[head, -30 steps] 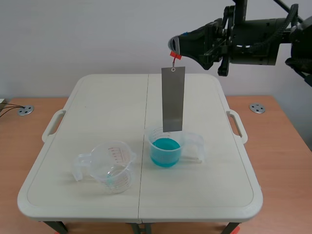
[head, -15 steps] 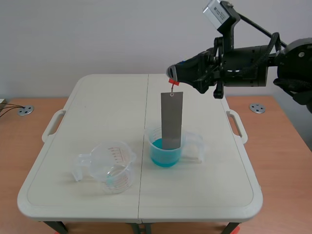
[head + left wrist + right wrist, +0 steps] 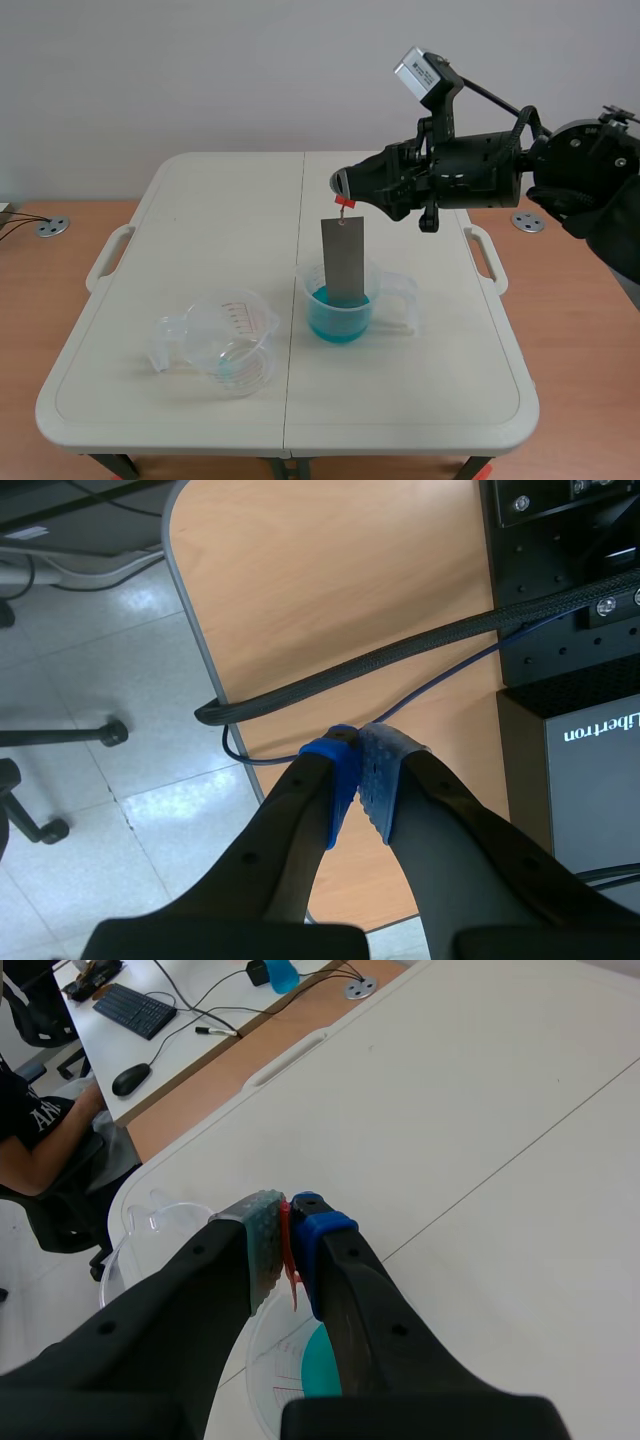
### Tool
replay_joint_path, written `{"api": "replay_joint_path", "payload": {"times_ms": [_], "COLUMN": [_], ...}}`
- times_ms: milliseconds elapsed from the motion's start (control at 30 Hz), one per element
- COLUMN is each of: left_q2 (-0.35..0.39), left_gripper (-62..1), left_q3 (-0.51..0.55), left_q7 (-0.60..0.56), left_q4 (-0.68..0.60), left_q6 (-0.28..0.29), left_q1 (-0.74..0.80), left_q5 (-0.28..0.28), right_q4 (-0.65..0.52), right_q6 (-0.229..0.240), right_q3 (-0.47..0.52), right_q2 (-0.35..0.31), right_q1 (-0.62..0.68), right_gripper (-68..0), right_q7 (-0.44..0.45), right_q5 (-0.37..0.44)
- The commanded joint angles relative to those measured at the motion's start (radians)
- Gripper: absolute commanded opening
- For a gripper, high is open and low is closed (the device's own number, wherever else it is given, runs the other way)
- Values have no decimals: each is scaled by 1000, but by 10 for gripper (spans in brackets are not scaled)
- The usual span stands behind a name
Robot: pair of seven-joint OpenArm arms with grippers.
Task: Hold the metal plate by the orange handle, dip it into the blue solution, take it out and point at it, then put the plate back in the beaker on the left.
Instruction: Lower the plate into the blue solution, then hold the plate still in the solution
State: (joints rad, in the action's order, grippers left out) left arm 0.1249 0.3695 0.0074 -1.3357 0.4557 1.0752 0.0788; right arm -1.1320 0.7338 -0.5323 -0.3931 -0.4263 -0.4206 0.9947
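Table comes first: the cream plastic folding table point(image 3: 180, 220), smooth and matte with a seam down its middle, carries both beakers. My black right arm point(image 3: 480, 170) stretches level above its far right part. Below it hangs the flat grey metal plate point(image 3: 344, 258), a thin rigid strip, upright, its lower end down inside the clear plastic beaker of blue solution point(image 3: 340, 318) just right of the seam. I judge the tip is in the liquid or at its surface. The second clear measuring beaker point(image 3: 228, 345), with red markings, stands toward the front left, well apart. My right claw point(image 3: 343, 184) is clamped on the small orange handle point(image 3: 288, 1250), a slim tab joined to the plate's top hole, so the plate can swing. I should lower it straight and slowly, clear of the beaker's thin rim. My left claw point(image 3: 360, 780) is pressed together on nothing, off the table above a wooden desk point(image 3: 330, 580).
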Motion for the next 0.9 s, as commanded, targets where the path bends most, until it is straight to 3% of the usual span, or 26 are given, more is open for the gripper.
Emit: {"api": "replay_joint_path", "payload": {"times_ms": [0,867], "left_q2": [6,6], "left_gripper": [-582,-582], "left_q3": [10,10], "left_q7": [2,20], "left_q4": [-8,-7], "left_q6": [3,3], "left_q1": [6,2], "left_q5": [-3,-3], "right_q4": [-3,-3], "right_q6": [12,12], "right_q3": [-1,-1], "right_q2": [-8,-8], "right_q1": [-17,-17], "right_gripper": [-663,-663], "right_q7": [-2,-20], "right_q5": [3,3]}}
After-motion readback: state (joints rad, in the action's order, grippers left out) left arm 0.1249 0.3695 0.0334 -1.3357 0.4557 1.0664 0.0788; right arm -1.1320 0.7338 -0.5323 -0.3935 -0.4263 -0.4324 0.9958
